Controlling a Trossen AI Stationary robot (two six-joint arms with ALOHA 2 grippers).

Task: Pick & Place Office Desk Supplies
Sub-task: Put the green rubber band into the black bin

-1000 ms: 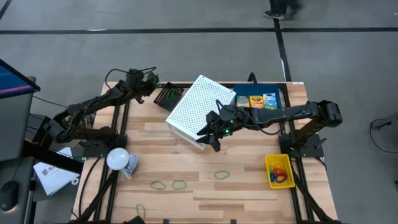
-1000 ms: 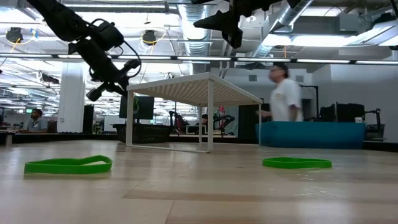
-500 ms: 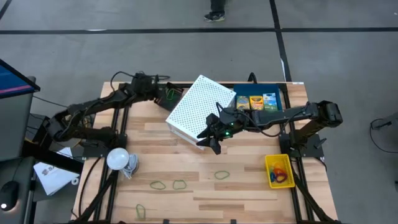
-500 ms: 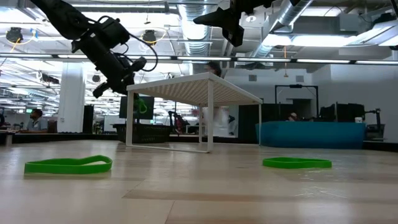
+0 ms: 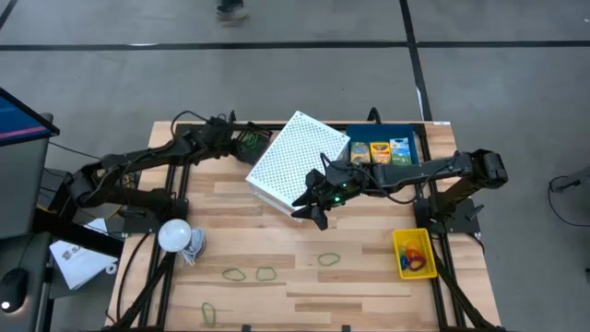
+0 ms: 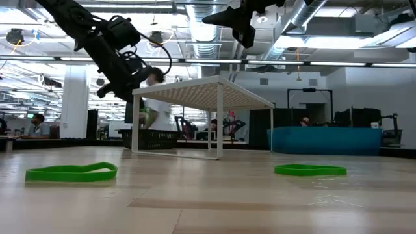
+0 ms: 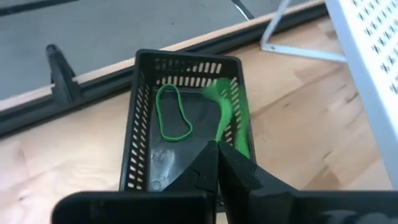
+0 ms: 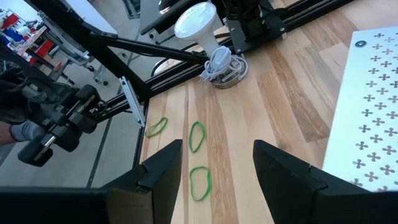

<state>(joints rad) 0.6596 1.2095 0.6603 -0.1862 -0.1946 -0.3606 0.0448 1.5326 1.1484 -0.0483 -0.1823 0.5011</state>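
Over black tray: left gripper, fingers clamped on green band.
Right gripper: fingers apart, above tabletop.

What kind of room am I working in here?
Probably an open lab or industrial workspace: exposed ceiling ducts, a bare grey floor around the wooden table, and more workstations in the background.

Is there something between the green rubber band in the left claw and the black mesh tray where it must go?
Nothing visible is in the way. The left claw, shut on a green rubber band, hangs directly over the open black mesh tray. One green loop already lies inside, leaving room. The white perforated shelf stands beside the tray, not over it.
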